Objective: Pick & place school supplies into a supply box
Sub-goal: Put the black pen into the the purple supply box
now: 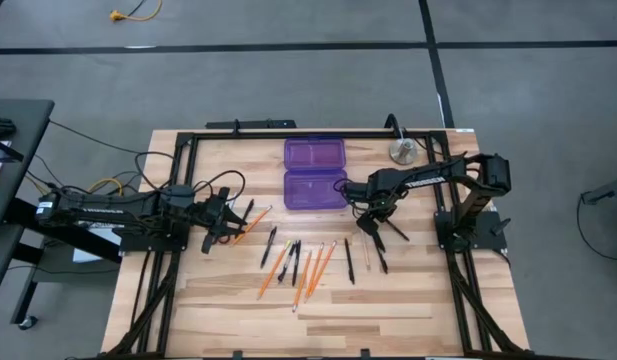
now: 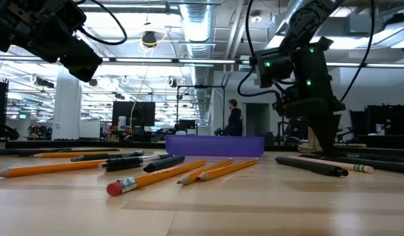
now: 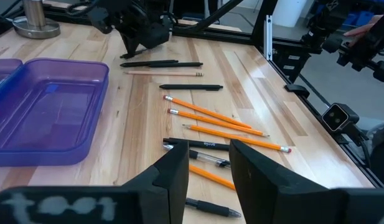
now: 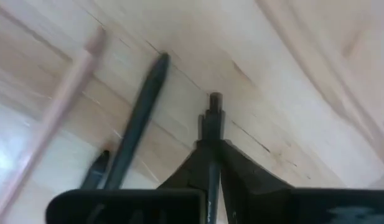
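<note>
The purple supply box [image 1: 315, 175] lies open on the table's far middle. Orange pencils [image 1: 310, 270] and black pens [image 1: 295, 262] lie scattered in front of it. My right gripper [image 1: 371, 226] points down at the table right of the box and is shut but empty, by a black pen [image 4: 214, 109]. Another black pen [image 4: 139, 118] and the pale pencil [image 4: 61, 106] lie beside it. My left gripper [image 3: 208, 165] is open and hovers at the table's left, above a pen [image 3: 207, 145] and a pencil [image 1: 253, 222]. No scissors show. My right gripper holds nothing between its two shut fingers, coming from above and pointing down. The pen's end [image 4: 215, 98] shows just past the fingertips. The fingers reach down to the tabletop in the low view [image 2: 326, 147].
A round silver metal object [image 1: 405, 152] stands at the far right, beside the box. A black frame [image 1: 178, 160] runs along the table's edges. Bare wood [image 1: 388, 310] lies toward the near edge. A person [image 2: 235, 121] stands far back in the room.
</note>
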You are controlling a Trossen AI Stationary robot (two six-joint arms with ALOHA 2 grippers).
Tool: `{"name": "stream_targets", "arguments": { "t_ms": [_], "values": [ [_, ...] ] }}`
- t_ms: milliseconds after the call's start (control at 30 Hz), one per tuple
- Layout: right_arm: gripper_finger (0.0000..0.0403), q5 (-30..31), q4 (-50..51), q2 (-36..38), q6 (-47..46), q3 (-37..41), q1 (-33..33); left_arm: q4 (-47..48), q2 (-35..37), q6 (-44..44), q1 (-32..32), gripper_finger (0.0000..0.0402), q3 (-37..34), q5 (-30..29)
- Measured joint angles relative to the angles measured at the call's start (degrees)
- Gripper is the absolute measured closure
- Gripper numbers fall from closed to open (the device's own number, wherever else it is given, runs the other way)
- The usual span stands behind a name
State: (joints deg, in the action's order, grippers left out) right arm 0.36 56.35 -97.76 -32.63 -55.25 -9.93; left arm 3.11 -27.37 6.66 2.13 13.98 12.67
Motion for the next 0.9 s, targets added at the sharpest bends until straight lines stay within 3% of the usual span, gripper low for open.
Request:
{"name": "stream_targets", "arguments": {
  "t_ms": [433, 667, 900],
  "values": [
    [0.0401, 3.0, 6.7, 0.2, 2.6, -7.9, 0.0, 0.0, 0.0, 0.0, 0.0, 0.0297, 0.0, 0.0],
    [0.0402, 2.8, 11.2, 0.2, 2.7, -7.8, 0.1, 0.1, 0.0, 0.0, 0.0, 0.0297, 0.0, 0.0],
    [0.0364, 2.5, 9.2, 0.3, 4.1, -5.4, 0.2, 0.1, 0.0, 0.0, 0.0, 0.0297, 0.0, 0.0]
  ]
}}
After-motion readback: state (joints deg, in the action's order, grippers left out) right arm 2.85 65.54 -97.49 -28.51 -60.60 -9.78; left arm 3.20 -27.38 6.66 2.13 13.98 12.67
